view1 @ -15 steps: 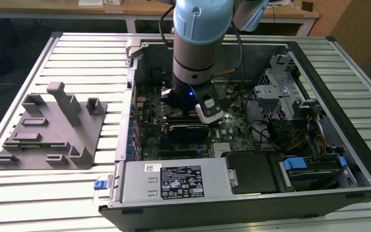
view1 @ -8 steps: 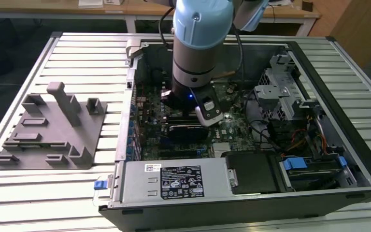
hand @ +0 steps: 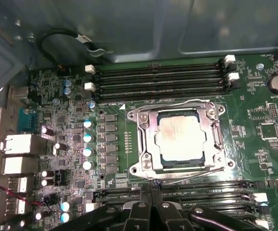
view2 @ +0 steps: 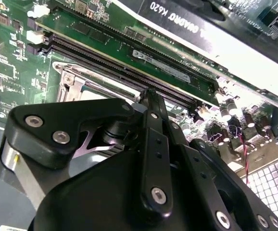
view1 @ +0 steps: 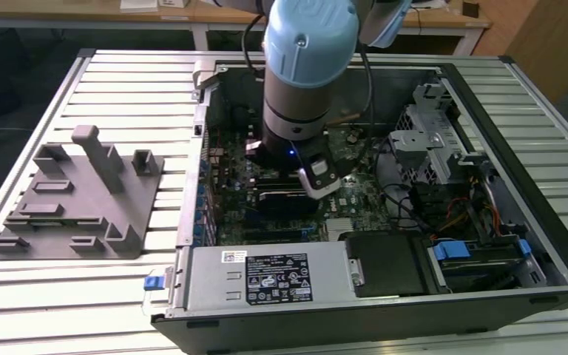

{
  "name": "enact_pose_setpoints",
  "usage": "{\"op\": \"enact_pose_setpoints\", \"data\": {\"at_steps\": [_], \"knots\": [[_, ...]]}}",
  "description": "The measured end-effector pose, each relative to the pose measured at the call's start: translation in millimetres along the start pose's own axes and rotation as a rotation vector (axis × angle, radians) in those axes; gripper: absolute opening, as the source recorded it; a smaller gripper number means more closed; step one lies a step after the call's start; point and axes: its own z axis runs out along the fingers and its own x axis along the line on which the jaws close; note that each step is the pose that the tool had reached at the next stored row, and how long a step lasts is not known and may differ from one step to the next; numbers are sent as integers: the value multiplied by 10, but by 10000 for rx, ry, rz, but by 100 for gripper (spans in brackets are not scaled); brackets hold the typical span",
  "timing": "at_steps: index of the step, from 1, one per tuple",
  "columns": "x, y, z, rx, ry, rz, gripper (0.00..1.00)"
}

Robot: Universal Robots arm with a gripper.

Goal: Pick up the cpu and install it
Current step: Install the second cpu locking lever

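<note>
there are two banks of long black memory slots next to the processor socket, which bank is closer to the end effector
The bank of memory slots directly beside the end effector in the first wrist view. The other bank lies across the socket holding the cpu.

The cpu [hand: 181, 137] has a dull silvery metal top; its socket frame [hand: 144, 139] is shiny metal.

exterior view high above open computer case [view1: 481, 111], both wrist views close over motherboard [hand: 67, 120]

Pale-blue-capped grey arm [view1: 299, 81], black screwed fingers [view2: 153, 159]
</note>
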Motion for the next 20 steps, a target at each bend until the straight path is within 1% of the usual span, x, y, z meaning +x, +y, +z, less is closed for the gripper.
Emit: {"op": "enact_pose_setpoints", "data": {"at_steps": [3, 6, 8, 10, 15, 20], "knots": [[15, -10, 20, -158, 13, -3, 11], [32, -17, 40, -337, 28, -7, 11], [38, -23, 60, -416, 35, -7, 11], [40, -30, 86, -466, 39, -8, 11], [42, -37, 103, -484, 41, -9, 11], [69, -47, 129, -545, 46, -9, 11]]}}
